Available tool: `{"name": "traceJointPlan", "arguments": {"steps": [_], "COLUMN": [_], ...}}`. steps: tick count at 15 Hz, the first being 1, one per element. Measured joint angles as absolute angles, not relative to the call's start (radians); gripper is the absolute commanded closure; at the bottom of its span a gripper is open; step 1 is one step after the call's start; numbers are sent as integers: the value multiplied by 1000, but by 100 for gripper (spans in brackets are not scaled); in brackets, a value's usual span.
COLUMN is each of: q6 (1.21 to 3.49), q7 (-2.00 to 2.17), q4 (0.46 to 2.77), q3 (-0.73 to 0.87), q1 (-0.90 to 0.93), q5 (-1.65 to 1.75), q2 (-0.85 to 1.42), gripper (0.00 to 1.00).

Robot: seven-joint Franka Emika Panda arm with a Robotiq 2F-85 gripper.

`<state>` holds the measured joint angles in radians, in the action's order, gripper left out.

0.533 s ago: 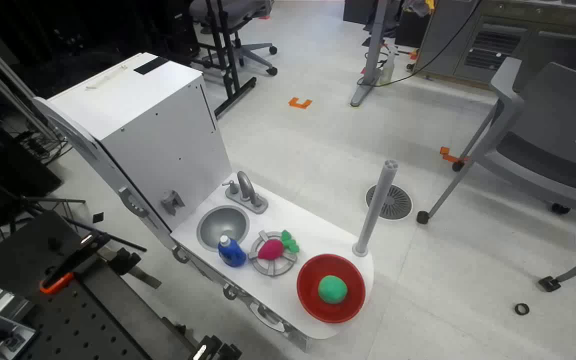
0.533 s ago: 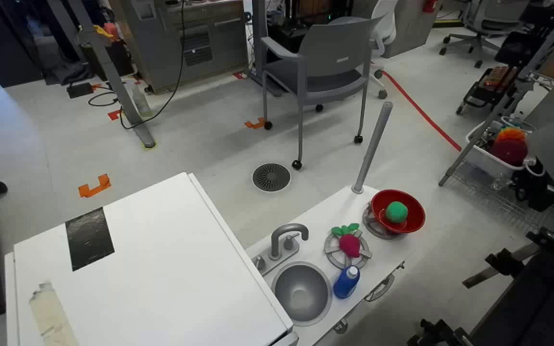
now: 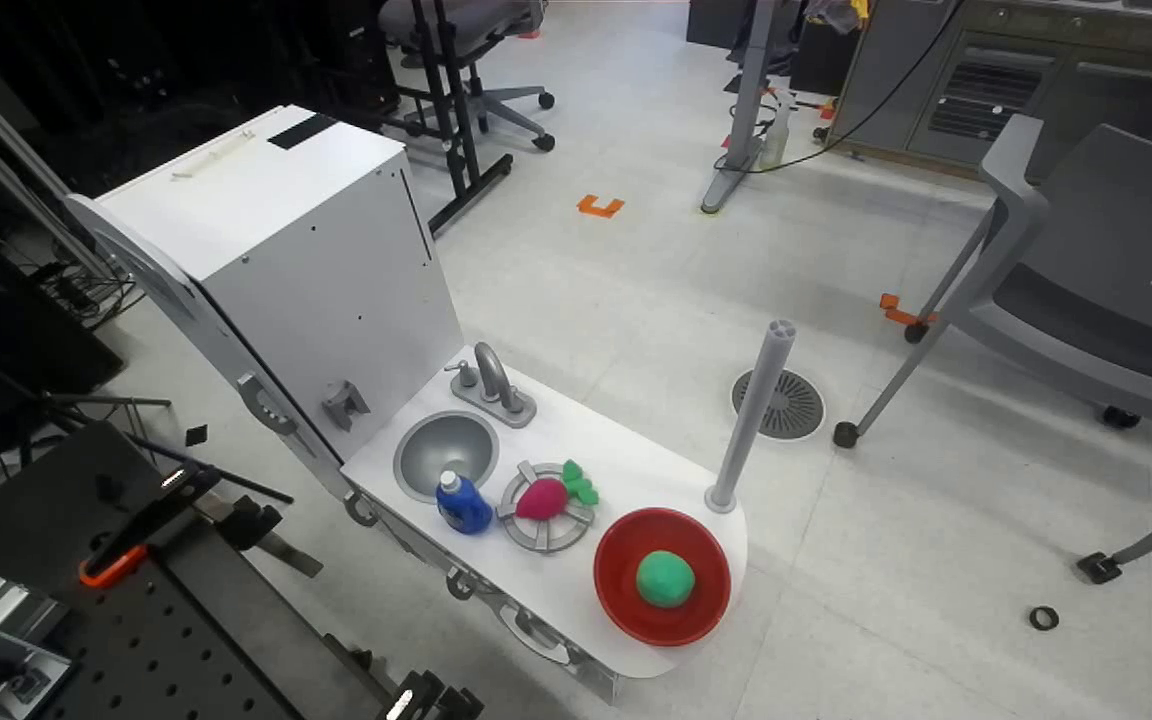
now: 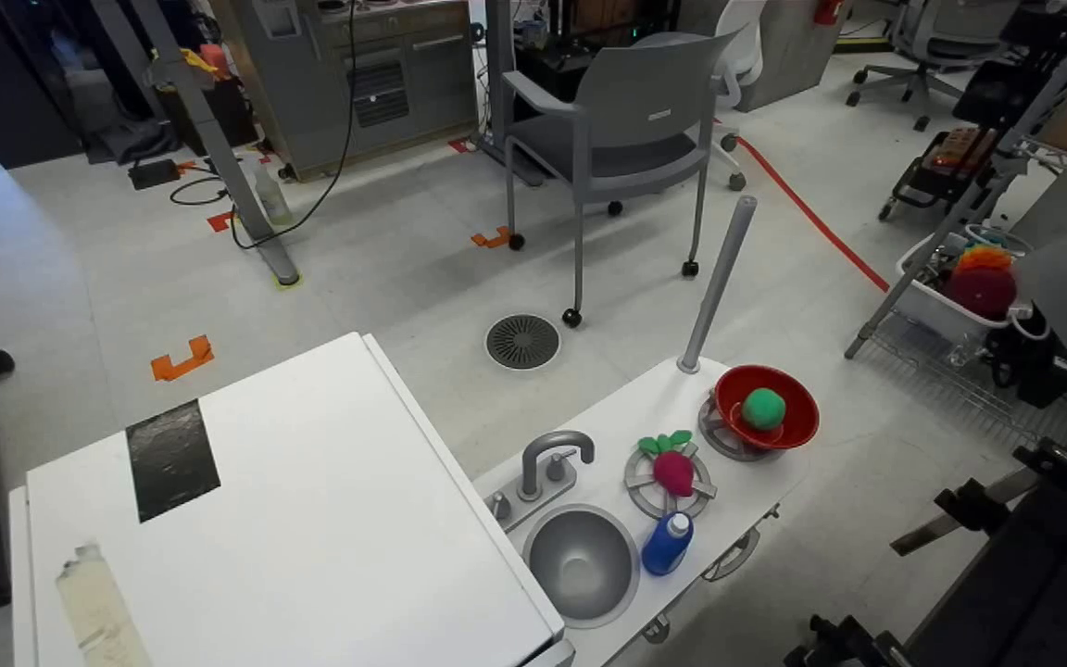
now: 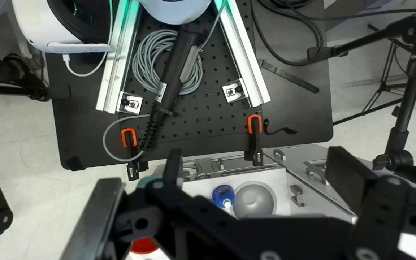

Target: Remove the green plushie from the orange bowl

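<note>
The green plushie (image 3: pixel 665 578) sits inside the red-orange bowl (image 3: pixel 620 572) at the end of the white counter. In an exterior view the plushie (image 4: pixel 763 409) is again in the bowl (image 4: pixel 799 406), which rests over a grey burner ring and looks slightly tilted. My gripper (image 5: pixel 258 158) shows only in the wrist view; its two fingers are wide apart with nothing between them. It is above the counter, away from the bowl. A red part of the bowl (image 5: pixel 144 246) shows behind the gripper's linkage; the plushie is hidden there.
A blue bottle (image 3: pixel 463 507) stands beside the grey sink (image 3: pixel 446 452). A pink plush with green leaves (image 3: pixel 543 498) lies on the other burner. A faucet (image 3: pixel 499 380), a grey upright post (image 3: pixel 754 415) near the bowl, and a tall white cabinet (image 3: pixel 326 270) rise from the counter.
</note>
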<state>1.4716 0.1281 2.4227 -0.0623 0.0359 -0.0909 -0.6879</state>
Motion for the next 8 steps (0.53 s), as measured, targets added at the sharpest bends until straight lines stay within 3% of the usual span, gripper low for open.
{"name": "traceJointPlan", "arguments": {"steps": [8], "q6": [1712], "q7": [130], "q4": [2365], "q3": [-41], "q1": [9], "q5": [-125], "q2": [-348], "gripper": [0]}}
